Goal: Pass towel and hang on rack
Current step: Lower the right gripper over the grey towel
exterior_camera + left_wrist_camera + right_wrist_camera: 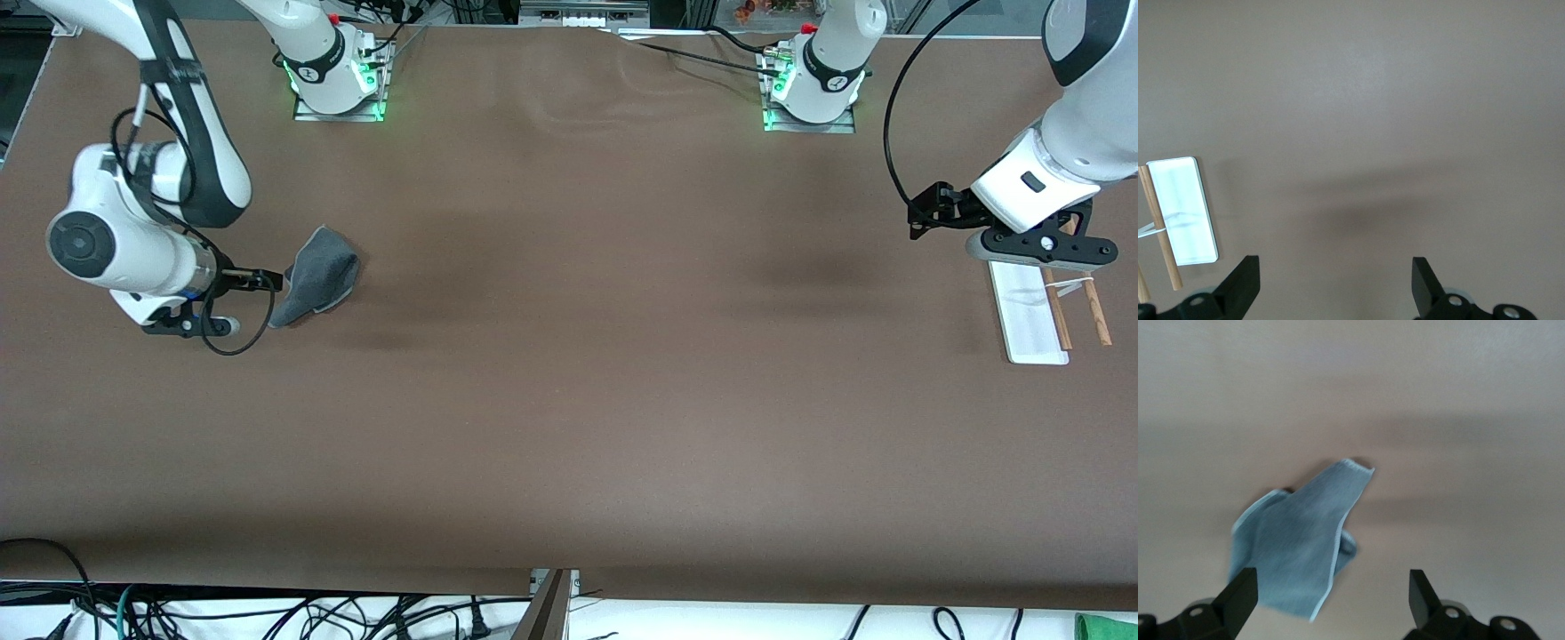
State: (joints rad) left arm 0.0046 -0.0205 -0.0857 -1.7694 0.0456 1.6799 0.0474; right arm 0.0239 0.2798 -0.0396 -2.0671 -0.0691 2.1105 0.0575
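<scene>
Right gripper (pixel 1328 600), fingers spread, over dark grey soft towel (pixel 317 277) for pickup; left gripper (pixel 1335 287), fingers spread, waits over white-based wooden-rod rack (pixel 1031 316).

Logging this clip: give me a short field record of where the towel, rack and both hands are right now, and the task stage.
towel: crumpled on the table at the right arm's end, not held
rack: at the left arm's end, white base with two wooden rods, nothing on it
right hand: open, beside the towel, not touching it
left hand: open, over the rack's end nearer the bases, holding nothing
stage: towel not yet picked up; pass and hang not begun
</scene>
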